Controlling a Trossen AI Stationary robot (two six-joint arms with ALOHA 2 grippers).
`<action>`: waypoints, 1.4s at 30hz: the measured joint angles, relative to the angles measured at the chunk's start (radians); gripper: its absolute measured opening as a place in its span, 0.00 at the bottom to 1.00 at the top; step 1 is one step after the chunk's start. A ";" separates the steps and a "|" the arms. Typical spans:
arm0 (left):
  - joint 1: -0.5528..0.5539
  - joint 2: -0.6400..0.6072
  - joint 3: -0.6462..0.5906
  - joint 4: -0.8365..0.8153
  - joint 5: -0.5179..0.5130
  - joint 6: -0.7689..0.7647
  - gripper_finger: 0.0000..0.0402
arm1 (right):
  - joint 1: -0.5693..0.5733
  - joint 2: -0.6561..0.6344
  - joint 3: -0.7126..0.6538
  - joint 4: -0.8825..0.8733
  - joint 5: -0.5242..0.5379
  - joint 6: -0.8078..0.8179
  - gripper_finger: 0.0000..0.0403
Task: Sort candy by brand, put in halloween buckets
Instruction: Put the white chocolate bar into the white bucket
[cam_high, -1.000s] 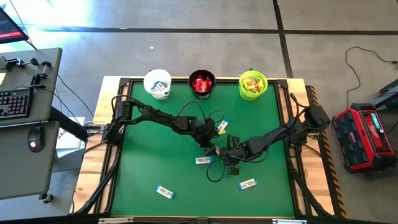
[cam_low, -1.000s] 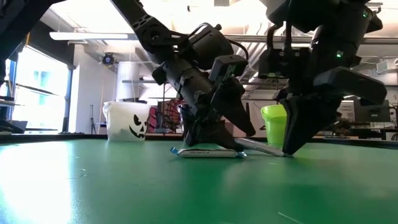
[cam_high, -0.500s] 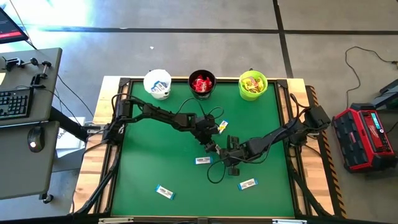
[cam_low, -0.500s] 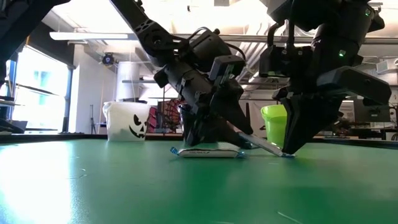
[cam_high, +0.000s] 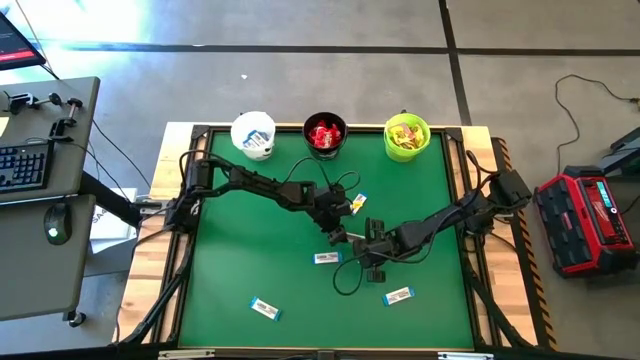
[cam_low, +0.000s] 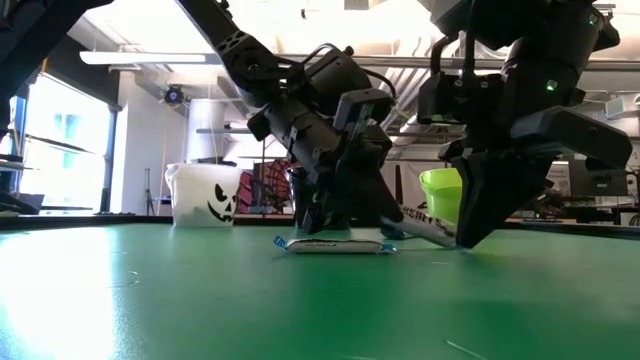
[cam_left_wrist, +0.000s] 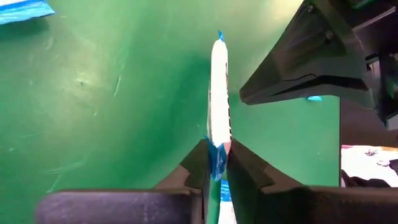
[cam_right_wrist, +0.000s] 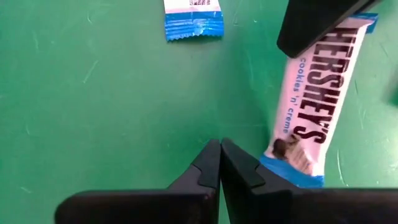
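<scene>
The left end effector (cam_left_wrist: 217, 163) is pinched on one end of a white-and-blue bar (cam_left_wrist: 219, 93), which it holds edge-up and tilted, the far end low over the green worktop (cam_high: 250, 240). The right end effector (cam_right_wrist: 221, 163), fingers pressed together and holding nothing, sits just beside that bar's lower end, seemingly touching the worktop. Another bar (cam_high: 326, 258) lies flat just beside the held bar, nearer the front edge; three more lie scattered around. Well beyond the held bar, along the back edge, stand the white bucket (cam_high: 253, 134), black bucket (cam_high: 324, 134) and lime green bucket (cam_high: 407, 137).
</scene>
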 joint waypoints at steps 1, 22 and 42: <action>0.001 0.000 0.000 -0.003 0.000 0.005 0.07 | 0.003 0.000 0.002 -0.003 0.000 0.000 0.00; 0.142 -0.302 0.000 -0.278 -0.249 0.205 0.07 | 0.079 0.000 0.040 0.004 0.080 0.063 0.00; 0.414 -0.716 0.000 -0.857 -0.555 0.319 0.07 | 0.078 -0.001 0.040 0.054 0.140 0.044 0.00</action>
